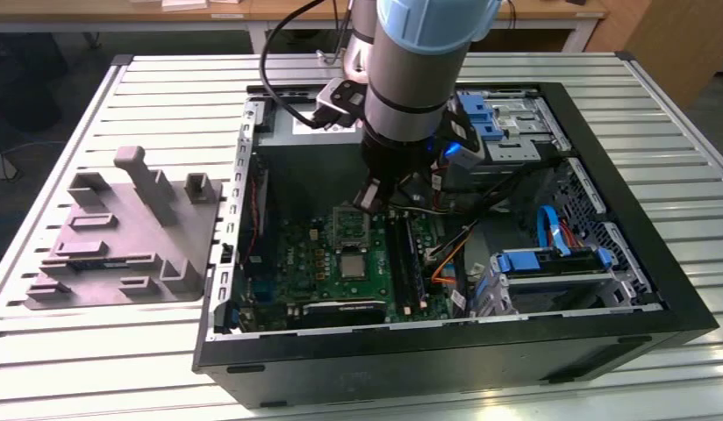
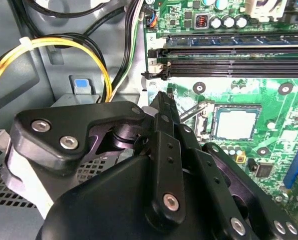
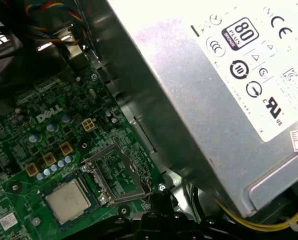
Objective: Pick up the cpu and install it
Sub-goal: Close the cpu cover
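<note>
The cpu (image 1: 354, 263) lies flat in its socket on the green motherboard inside the open computer case, pale metal top up. Both wrist views show the cpu (image 2: 234, 124) (image 3: 68, 201) seated there. Beside it the socket's metal frame (image 3: 118, 176) stands swung open. My gripper (image 1: 377, 203) hangs above the board, a little behind the socket toward the back of the case. Its black fingers (image 2: 162, 98) are shut together with nothing between them. The gripper is apart from the cpu.
A grey moulded tray (image 1: 116, 237) sits on the slatted table at the exterior view's left of the case. The silver power supply (image 3: 213, 75) is close beside my wrist. Memory slots (image 2: 228, 65), yellow cables (image 2: 64, 47) and a blue drive cage (image 1: 549, 263) crowd the case.
</note>
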Available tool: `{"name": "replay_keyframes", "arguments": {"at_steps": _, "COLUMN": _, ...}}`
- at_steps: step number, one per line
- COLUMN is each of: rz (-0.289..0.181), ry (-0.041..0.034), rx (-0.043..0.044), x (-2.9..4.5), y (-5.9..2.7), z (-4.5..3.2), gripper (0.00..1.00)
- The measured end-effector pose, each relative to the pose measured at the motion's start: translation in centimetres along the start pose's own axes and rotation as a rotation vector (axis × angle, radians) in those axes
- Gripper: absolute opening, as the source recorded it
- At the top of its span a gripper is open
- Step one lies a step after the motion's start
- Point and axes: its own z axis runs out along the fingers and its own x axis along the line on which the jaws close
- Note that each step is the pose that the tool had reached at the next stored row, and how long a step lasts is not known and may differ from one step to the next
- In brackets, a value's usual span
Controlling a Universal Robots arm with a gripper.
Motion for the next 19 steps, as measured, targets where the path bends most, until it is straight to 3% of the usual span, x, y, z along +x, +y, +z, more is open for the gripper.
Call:
{"name": "replay_keyframes", "arguments": {"at_steps": 9, "rz": -0.004, "ry": 0.0224, "rx": 0.0137, "x": 0.00, "y": 0.13, "z": -0.30, "gripper": 0.11}}
{"name": "replay_keyframes", "arguments": {"at_steps": 19, "rz": -0.025, "ry": 0.0280, "rx": 0.0146, "x": -0.04, "y": 0.24, "z": -0.68, "gripper": 0.11}}
